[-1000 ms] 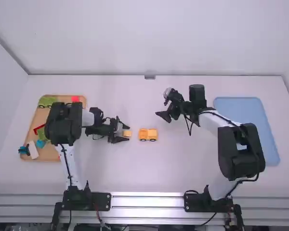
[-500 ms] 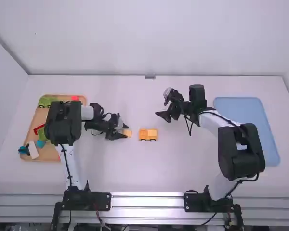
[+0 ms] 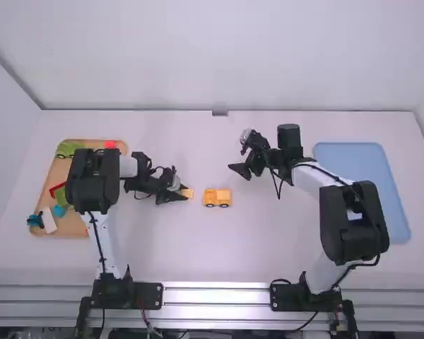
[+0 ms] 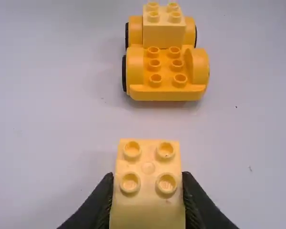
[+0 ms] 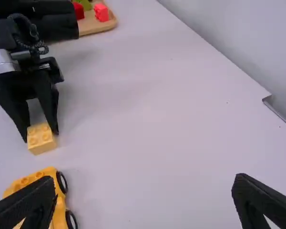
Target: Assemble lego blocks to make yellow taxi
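Note:
My left gripper [image 3: 181, 193] is left of the yellow wheeled base [image 3: 217, 198], shut on a pale yellow brick [image 3: 188, 193]. In the left wrist view the left gripper [image 4: 148, 195] pinches that brick [image 4: 148, 164] from both sides, studs up. Beyond it, apart, stands the wheeled base [image 4: 167, 90], with another pale yellow brick [image 4: 163, 28] on its far part and bare studs on the near part. My right gripper [image 3: 238, 171] stands open, farther back and to the right of the base; in the right wrist view the right gripper [image 5: 144, 191] has nothing between its fingers.
At the left, partly behind the left arm, a wooden tray [image 3: 71, 224] holds a green wheeled piece [image 3: 69, 149], a red block [image 3: 110, 145] and several other pieces. A blue tray [image 3: 360, 183] lies on the right side of the table.
The left gripper's fingers have closed from wide apart onto the pale yellow brick, which has stayed about where it was. The right arm has not moved.

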